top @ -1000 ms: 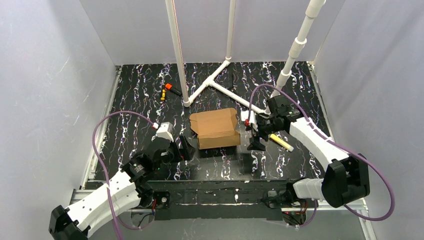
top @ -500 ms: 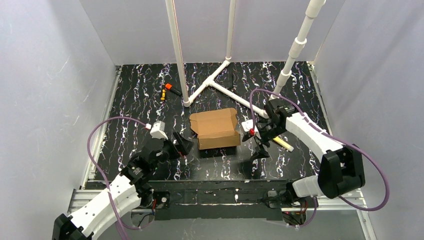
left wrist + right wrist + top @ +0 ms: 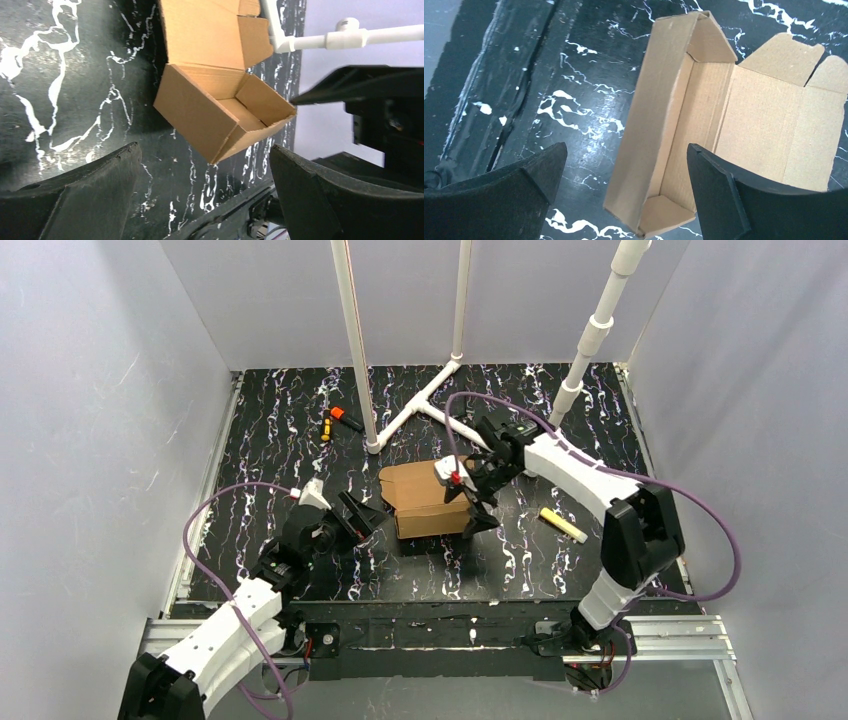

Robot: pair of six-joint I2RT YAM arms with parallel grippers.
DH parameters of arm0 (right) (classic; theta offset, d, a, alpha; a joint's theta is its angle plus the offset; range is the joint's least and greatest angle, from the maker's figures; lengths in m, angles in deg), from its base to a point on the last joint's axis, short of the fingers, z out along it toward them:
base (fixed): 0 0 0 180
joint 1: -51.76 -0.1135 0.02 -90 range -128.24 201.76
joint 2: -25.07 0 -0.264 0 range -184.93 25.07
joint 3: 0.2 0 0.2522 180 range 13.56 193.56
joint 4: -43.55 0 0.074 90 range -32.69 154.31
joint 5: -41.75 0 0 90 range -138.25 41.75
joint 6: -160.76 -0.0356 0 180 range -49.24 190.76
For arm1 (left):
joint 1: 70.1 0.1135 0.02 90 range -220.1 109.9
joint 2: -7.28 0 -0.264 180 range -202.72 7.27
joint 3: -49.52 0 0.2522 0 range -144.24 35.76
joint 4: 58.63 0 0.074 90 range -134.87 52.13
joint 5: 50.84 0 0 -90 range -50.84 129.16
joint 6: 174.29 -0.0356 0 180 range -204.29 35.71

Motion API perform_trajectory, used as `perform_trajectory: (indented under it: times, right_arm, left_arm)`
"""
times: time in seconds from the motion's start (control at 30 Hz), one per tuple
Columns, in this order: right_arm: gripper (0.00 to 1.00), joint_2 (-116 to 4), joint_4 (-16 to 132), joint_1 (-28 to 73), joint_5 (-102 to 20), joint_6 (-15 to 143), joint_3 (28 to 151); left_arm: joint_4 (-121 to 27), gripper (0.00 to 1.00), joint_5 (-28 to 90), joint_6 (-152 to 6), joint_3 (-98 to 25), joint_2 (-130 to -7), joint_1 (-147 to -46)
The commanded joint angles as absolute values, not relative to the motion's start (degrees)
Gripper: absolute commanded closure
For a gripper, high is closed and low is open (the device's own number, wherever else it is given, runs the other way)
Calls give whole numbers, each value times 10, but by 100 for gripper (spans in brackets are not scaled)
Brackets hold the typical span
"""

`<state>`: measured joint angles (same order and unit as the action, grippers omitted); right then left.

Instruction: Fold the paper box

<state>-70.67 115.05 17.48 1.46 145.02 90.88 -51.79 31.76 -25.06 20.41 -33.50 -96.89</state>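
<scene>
The paper box (image 3: 415,490) is brown cardboard standing mid-table as an open tray, its lid flap lying flat behind it. The left wrist view shows the tray (image 3: 220,117) ahead of my left gripper (image 3: 205,200), which is open and empty. From above, that left gripper (image 3: 362,515) sits just left of the box without touching it. My right gripper (image 3: 472,510) hovers open over the box's right end. In the right wrist view the tray's front wall (image 3: 649,125) lies between the spread fingers of the right gripper (image 3: 626,190), with nothing gripped.
A yellow marker (image 3: 562,525) lies right of the box. Small orange and black items (image 3: 338,420) lie at the back left. White pipe frame (image 3: 440,405) stands behind the box, with uprights rising from the mat. Grey walls enclose three sides.
My right gripper has swung left from beside the box to above its right end. The left gripper has turned and edged slightly toward the box. The box has not moved.
</scene>
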Motion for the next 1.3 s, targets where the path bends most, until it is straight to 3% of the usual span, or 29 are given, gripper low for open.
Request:
perform_trajectory:
  times: [0.0,0.17,0.47,0.77,1.13,1.27]
  right_arm:
    - [2,-743,1108,136,-46,1343,951]
    - [4,-789,1106,109,-49,1315,964]
    - [59,-755,1049,89,-63,1271,897]
    - [91,-653,962,75,-68,1342,730]
    - [92,-633,943,52,-80,1452,665]
    - [91,-636,930,43,-89,1456,654]
  left_arm:
    - [-531,2,290,-227,207,-307,-966]
    - [-530,2,297,-207,250,-272,-966]
    - [-517,2,303,-205,268,-230,-965]
    - [-541,2,301,-294,262,-239,-965]
    - [-646,3,244,-303,267,-350,-965]
    - [-674,15,247,-305,254,-409,-965]
